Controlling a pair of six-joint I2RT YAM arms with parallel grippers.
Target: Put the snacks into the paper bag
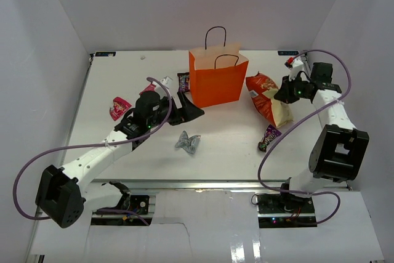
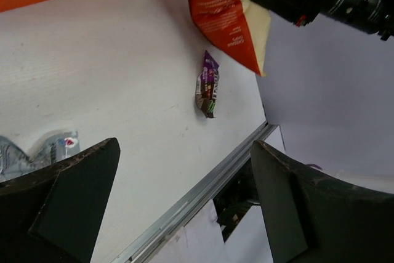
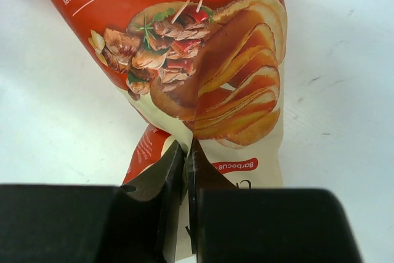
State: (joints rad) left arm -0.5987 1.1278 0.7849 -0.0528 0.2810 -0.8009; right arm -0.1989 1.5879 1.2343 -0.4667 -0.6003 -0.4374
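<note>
The chip bag (image 3: 203, 60), printed "Barbecue" beside Chinese characters, with a barcode on its back, sits at 3 o'clock of the orange paper bag (image 1: 217, 81) on the worktop (image 1: 228, 152). The right tool (image 3: 186, 170) is pinched tight on its edge. The left tool (image 2: 184, 177), at the paper bag's 8 o'clock, gapes wide and holds nothing.

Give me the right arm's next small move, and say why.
Probably raise the chip bag straight up. The right gripper is pinched shut on its edge, but the packet is off to the right of the paper bag, not over its open top, so it likely needs height before swinging across.
</note>
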